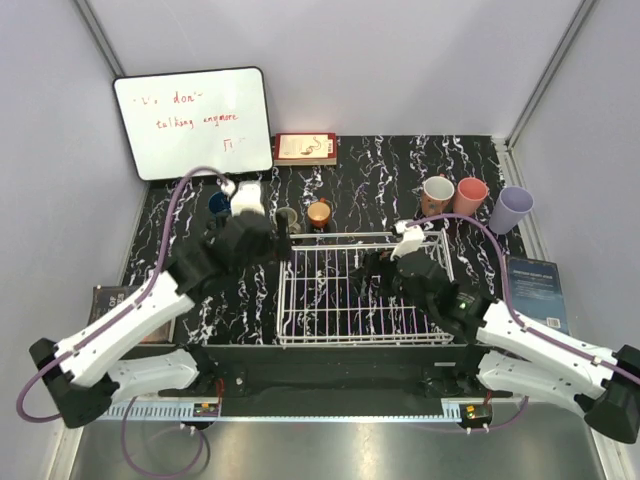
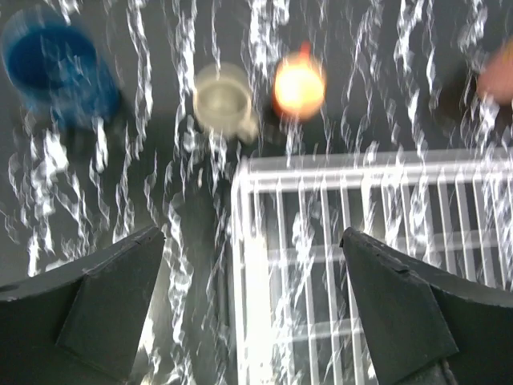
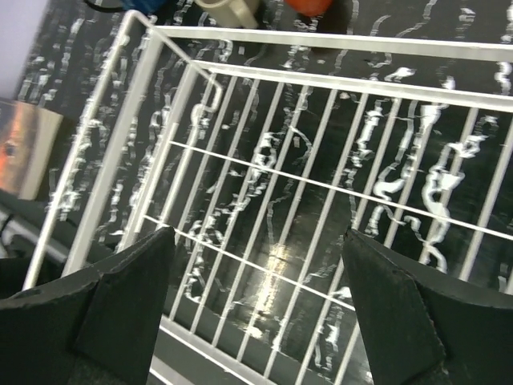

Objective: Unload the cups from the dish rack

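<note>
Black marbled table (image 1: 400,165) between grey walls (image 1: 400,60): both arms reach toward the white wire dish rack (image 1: 330,300).

Left arm (image 1: 130,320) stretches from the near left corner diagonally forward, its wrist bent down beside the rack's far left corner. The left fingers (image 2: 104,305) are spread wide and grasp nothing. They hang over the table in front of the beige mug (image 2: 223,100) and the orange cup (image 2: 298,84), and the dark blue mug (image 2: 52,64) stands further left. Right arm (image 1: 540,345) comes from the near right corner and leans over the rack. The right fingers (image 3: 120,305) are also spread apart and hold nothing above the rack's bars. Brown mug with white inside (image 1: 437,192), salmon-pink cup (image 1: 470,193) and lavender tumbler (image 1: 511,209) stand in a row on the table behind the rack's far right corner.
</note>
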Controlling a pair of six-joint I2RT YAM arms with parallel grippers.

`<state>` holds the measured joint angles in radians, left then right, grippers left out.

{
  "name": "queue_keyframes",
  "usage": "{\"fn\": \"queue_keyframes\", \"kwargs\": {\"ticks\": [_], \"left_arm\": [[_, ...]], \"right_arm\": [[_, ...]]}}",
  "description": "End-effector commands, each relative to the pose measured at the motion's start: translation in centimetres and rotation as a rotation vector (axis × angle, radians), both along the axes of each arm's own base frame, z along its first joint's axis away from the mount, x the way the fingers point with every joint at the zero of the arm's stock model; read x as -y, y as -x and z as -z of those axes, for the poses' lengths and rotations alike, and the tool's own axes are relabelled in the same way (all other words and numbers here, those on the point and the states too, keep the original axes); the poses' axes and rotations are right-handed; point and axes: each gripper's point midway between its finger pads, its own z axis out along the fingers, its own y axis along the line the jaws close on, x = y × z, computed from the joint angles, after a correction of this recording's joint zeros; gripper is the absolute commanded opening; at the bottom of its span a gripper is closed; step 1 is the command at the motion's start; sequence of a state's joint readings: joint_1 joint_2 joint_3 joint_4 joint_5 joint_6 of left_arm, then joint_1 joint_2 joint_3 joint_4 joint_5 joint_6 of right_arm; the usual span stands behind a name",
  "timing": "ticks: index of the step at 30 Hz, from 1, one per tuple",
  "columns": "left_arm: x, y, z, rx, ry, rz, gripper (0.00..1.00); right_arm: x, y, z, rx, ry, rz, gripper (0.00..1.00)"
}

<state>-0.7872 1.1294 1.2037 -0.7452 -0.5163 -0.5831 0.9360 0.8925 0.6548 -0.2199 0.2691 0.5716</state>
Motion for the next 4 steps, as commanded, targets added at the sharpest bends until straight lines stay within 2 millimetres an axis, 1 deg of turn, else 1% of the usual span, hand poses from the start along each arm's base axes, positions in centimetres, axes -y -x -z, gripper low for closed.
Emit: {"fn": "queue_keyframes", "kwargs": {"ticks": [1, 2, 4], "left_arm": [[-2.7, 5.4, 3.1, -0.015, 0.028, -0.020, 0.99], [-3.1, 6.1, 3.6, -0.030, 0.047, -0.042, 0.99], [-4.1, 7.7, 4.7, -0.046, 0.011, -0.038, 0.99]], "right_arm": [[1.8, -0.7, -1.0, 0.054, 0.073, 0.055, 0.92], [2.0, -0.7, -0.8, 0.051, 0.083, 0.058, 0.92], [2.0, -0.7, -0.6, 0.047, 0.088, 0.063, 0.92]]}}
